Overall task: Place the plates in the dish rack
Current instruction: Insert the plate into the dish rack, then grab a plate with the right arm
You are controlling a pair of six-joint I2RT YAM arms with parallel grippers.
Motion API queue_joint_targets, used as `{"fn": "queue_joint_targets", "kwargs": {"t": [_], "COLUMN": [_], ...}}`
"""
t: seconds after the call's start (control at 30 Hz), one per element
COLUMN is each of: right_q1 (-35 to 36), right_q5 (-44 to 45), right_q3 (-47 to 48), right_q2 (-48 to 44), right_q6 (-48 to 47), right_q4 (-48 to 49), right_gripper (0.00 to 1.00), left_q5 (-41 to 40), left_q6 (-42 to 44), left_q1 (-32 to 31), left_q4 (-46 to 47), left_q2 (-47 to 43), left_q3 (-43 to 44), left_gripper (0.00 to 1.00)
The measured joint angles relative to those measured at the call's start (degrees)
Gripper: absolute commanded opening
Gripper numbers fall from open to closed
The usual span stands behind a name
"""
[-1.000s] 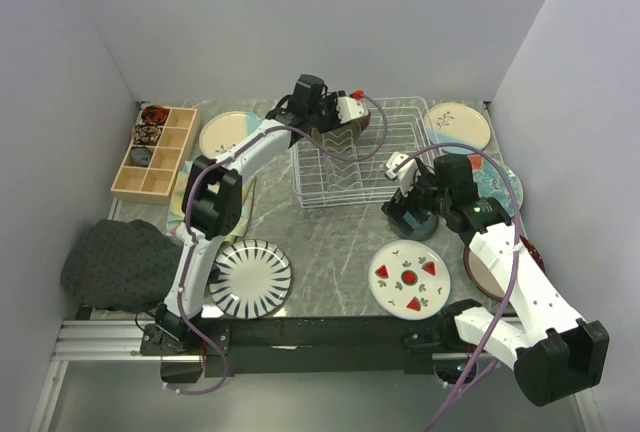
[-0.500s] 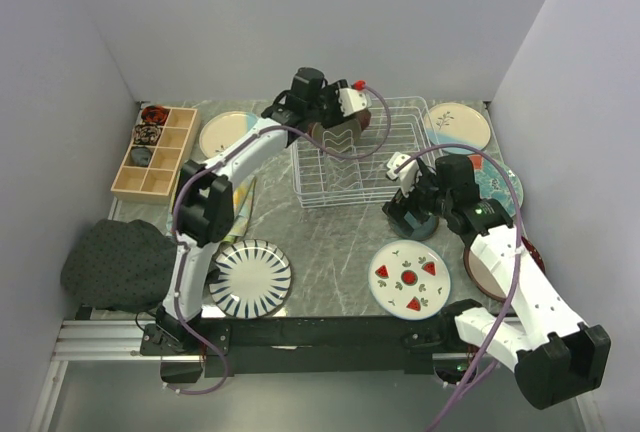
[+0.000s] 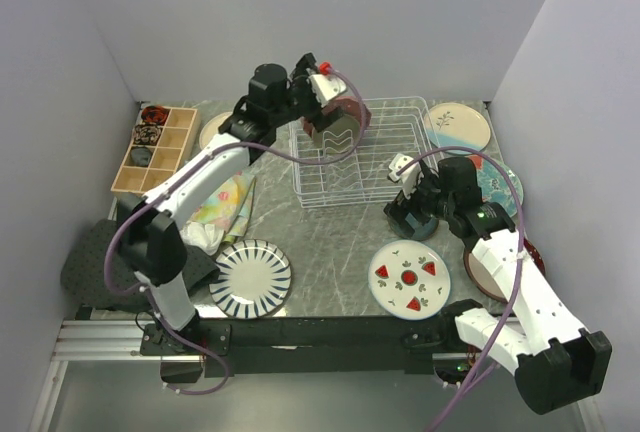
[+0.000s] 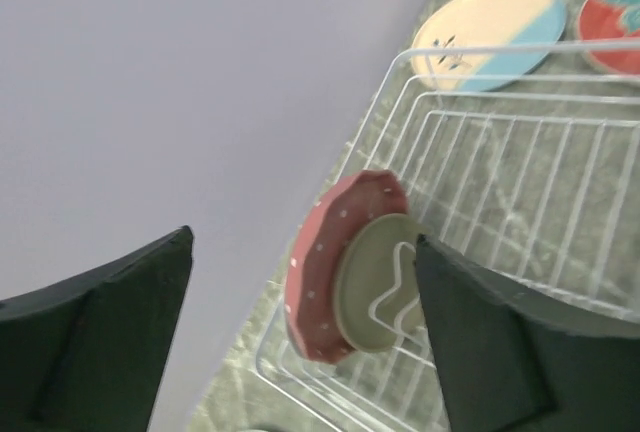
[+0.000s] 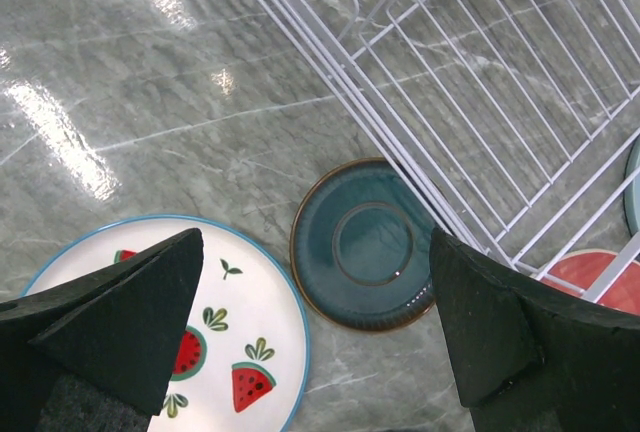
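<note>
I am holding my right fingers (image 5: 110, 322) wide apart over the desk (image 5: 150, 102), gripping nothing. The dark teal plate (image 5: 365, 244) is lying flat straight below the gap between them, at the centre of the right wrist frame. Being round, it is offering no long axis, only a thin brownish rim to pinch. That rim is sitting just beside the outer wire of the dish rack (image 5: 480, 72), which is running off to the upper right. The watermelon plate (image 5: 215, 332) is crowding it at the lower left. I judge my right arm much the nearer.

The glaze is looking glossy and slippery, and the marbled grey-green desk is shining too.

My left fingers (image 4: 110, 332) are also standing apart and empty, hovering above the pink dotted plate (image 4: 315, 282) and the taupe plate (image 4: 370, 282), which are standing on edge between thin white tines.
</note>
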Motion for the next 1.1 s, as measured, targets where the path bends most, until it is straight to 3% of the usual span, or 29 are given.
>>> {"fn": "queue_joint_targets", "kwargs": {"t": [0.27, 0.5, 0.7, 0.97, 1.1], "right_q1": [-0.2, -0.2, -0.2, 0.2, 0.7], "right_q5": [-1.7, -7.0, -13.9, -19.6, -19.3], "right_q3": [0.0, 0.0, -0.1, 0.0, 1.0], "right_q2": [0.5, 1.6, 6.8, 11.8, 15.6], "right_q6": [0.2, -3.2, -13.3, -29.6, -36.7], "right_q4": [-0.1, -2.6, -9.5, -18.1, -20.9], "right_gripper": [1.00, 1.00, 1.00, 1.00, 1.00], "left_q5": [0.6, 0.9, 0.9, 3.3, 2.1], "left_q6": [-11.6, -23.7, -33.4, -41.7, -42.3], "left_q1": [0.7, 2.0, 3.3, 3.3, 3.3], "left_q4": [4.5, 5.6, -2.6, -9.4, -11.1], "left_q2": [-11.9, -18.6, -24.8, -39.5, -43.4], "left_q3": [-11.9, -14.4, -17.7, -38.8, -44.4], "left_gripper": [0.99, 0.99, 0.99, 0.99, 1.00]}}
